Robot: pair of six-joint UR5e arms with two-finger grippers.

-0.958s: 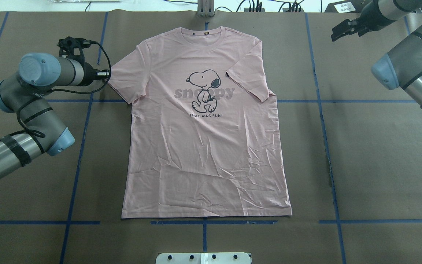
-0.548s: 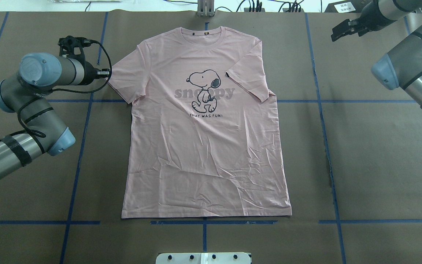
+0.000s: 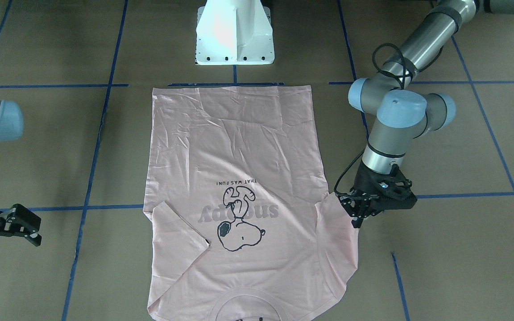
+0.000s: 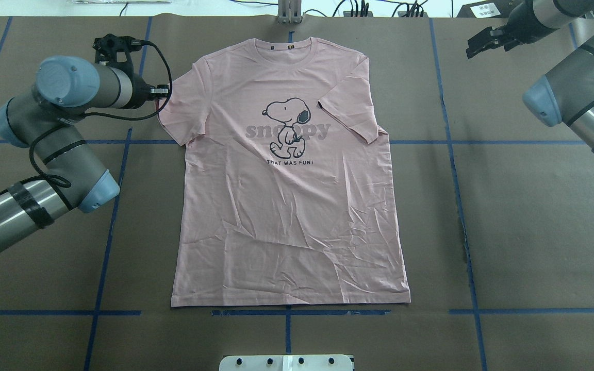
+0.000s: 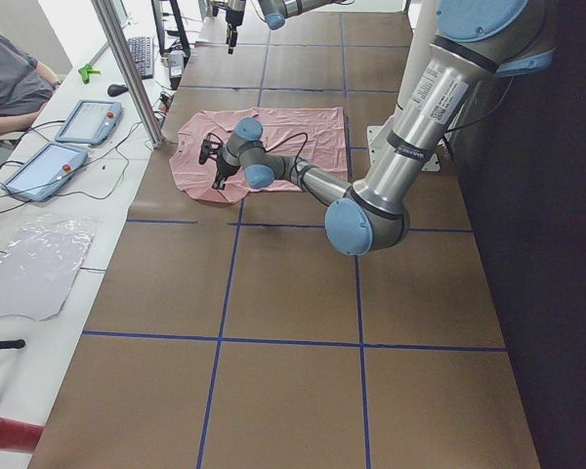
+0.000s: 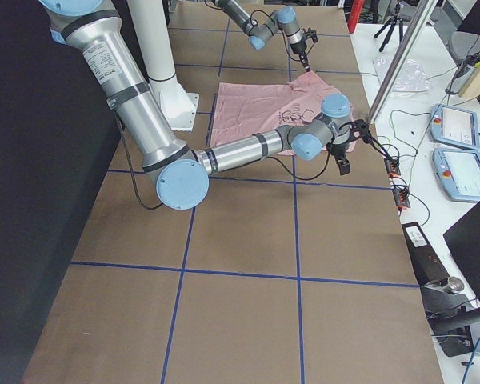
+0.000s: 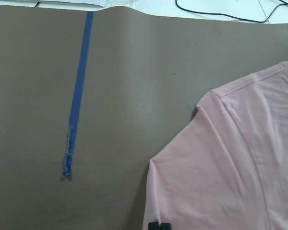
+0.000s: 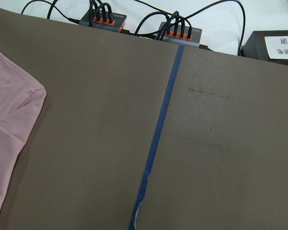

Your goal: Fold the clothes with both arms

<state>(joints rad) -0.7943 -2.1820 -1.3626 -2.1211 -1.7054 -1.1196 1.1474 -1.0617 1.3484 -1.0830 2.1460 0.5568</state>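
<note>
Table (image 4: 534, 232) covering looks smooth, and the pale pink T-shirt (image 4: 286, 216) lies flat on it, print up, at the centre; we judge that a sideways pull could drag the whole shirt rather than fold it. Our left gripper (image 3: 357, 218) is pinched on the left sleeve (image 4: 179, 111) at its outer edge, a thin bite that may slip. Our right gripper (image 4: 478, 43) hangs spread at the far right, so that side goes unheld.

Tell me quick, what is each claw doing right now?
Left claw: closed, pinching the pink T-shirt by its sleeve edge.
Right claw: open, holding nothing, off to the side of the shirt.
</note>
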